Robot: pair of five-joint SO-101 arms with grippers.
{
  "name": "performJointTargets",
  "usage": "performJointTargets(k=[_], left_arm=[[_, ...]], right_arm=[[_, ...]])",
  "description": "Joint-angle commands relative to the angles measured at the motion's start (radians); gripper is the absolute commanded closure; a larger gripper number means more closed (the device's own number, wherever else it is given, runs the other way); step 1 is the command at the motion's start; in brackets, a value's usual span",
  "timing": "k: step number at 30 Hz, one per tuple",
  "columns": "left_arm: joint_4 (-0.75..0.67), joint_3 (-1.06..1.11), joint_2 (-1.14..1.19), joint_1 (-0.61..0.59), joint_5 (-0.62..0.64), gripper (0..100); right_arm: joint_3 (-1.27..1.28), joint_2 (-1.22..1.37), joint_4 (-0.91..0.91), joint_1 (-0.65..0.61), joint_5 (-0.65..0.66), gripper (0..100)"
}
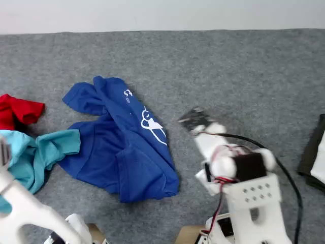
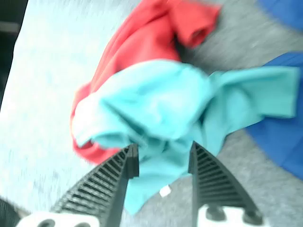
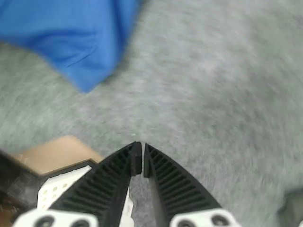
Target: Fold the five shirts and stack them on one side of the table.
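Left gripper (image 2: 163,151) hangs over the teal shirt (image 2: 161,104). Its two black ribbed fingers (image 2: 116,182) are spread wide w/ a clear gap btwn the tips. Teal fabric shows in that gap. The tips are over the cloth, but can't tell if they touch it; nothing is pinched. The teal shirt lies crumpled on top of the red shirt (image 2: 142,42), which sticks out beyond it. One teal sleeve reaches over to the blue shirt (image 2: 284,142).

Right gripper (image 3: 141,150) is over bare grey table cover (image 3: 213,85). Its fingers (image 3: 109,179) are pressed nearly together, only a thin slit at the tips, and hold nothing. A corner of the blue shirt (image 3: 71,38) is near but apart from it. A piece of brown cardboard (image 3: 61,153) lies just beside the gripper.

High view: blue shirt (image 1: 122,152) lies rumpled & unfolded approx. mid-table, white print up. Teal shirt (image 1: 38,150) & red shirt (image 1: 18,109) are bunched together on the left arm's (image 1: 23,211) side, the teal sleeve touching the blue shirt's edge. Right arm (image 1: 238,173) stands beside the blue shirt, clear of it. A dark cloth (image 1: 312,150) lies at the table edge on the right arm's side, well apart from the other shirts.
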Motion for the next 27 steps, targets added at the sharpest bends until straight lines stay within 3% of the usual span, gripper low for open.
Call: performJointTargets(k=[1,9,12,17,27], left_arm=[[-0.083,0.036,-0.021,-0.143,-0.012,82],[-0.187,0.157,-0.021,-0.310,-0.017,82],[-0.187,0.183,-0.021,-0.322,-0.028,82],[-0.187,0.202,-0.021,-0.327,-0.028,82],[-0.190,0.202,-0.021,-0.359,-0.026,82]], right_arm=[[-0.152,0.120,0.033,-0.165,-0.018,98.9],[-0.301,0.406,0.008,-0.446,-0.028,98.6],[-0.344,0.484,-0.056,-0.498,-0.028,95.0],[-0.351,0.611,-0.186,-0.584,-0.028,81.1],[-0.354,0.858,-0.334,-0.710,-0.028,80.1]])
